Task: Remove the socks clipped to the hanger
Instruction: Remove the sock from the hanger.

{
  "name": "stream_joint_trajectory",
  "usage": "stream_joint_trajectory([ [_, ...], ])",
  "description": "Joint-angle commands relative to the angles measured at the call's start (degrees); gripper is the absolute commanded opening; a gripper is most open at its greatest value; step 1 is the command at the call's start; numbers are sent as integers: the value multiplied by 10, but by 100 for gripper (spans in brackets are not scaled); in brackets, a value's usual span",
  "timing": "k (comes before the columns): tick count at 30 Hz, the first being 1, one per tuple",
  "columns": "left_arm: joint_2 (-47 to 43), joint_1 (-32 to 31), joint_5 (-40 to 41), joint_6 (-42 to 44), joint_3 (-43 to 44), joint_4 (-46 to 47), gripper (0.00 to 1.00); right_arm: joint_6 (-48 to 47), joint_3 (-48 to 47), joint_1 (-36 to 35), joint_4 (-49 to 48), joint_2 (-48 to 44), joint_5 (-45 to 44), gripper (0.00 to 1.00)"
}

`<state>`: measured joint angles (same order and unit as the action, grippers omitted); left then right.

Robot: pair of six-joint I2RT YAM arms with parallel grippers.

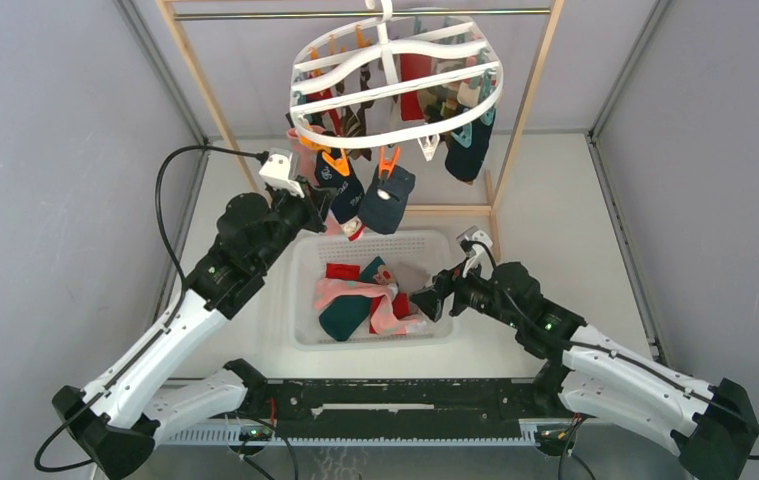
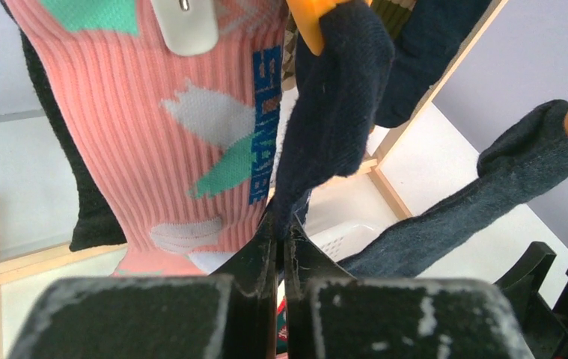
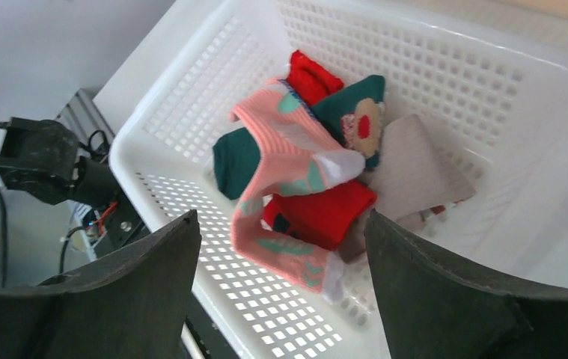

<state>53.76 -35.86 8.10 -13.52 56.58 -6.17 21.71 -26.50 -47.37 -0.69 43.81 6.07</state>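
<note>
The white oval hanger hangs from the rail with several socks clipped under it. My left gripper is shut on the lower end of a navy sock, which hangs from an orange clip. From above, that gripper sits at the hanger's front left. Beside it hang a pink patterned sock and a dark grey-blue sock. My right gripper is open and holds nothing. It hovers over loose pink, red, teal and grey socks in the basket.
The white mesh basket sits on the table between the arms, below the hanger. A wooden rack frame carries the rail and stands behind the basket. Grey walls close in both sides.
</note>
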Motion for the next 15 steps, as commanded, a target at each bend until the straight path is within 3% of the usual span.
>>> stream_joint_trajectory([
  [1, 6, 2, -30, -7, 70, -21, 2, 26, -4, -23, -60, 1, 24, 85],
  [15, 20, 1, -104, -30, 158, -113, 0, 44, -59, -87, -152, 61, 64, 80],
])
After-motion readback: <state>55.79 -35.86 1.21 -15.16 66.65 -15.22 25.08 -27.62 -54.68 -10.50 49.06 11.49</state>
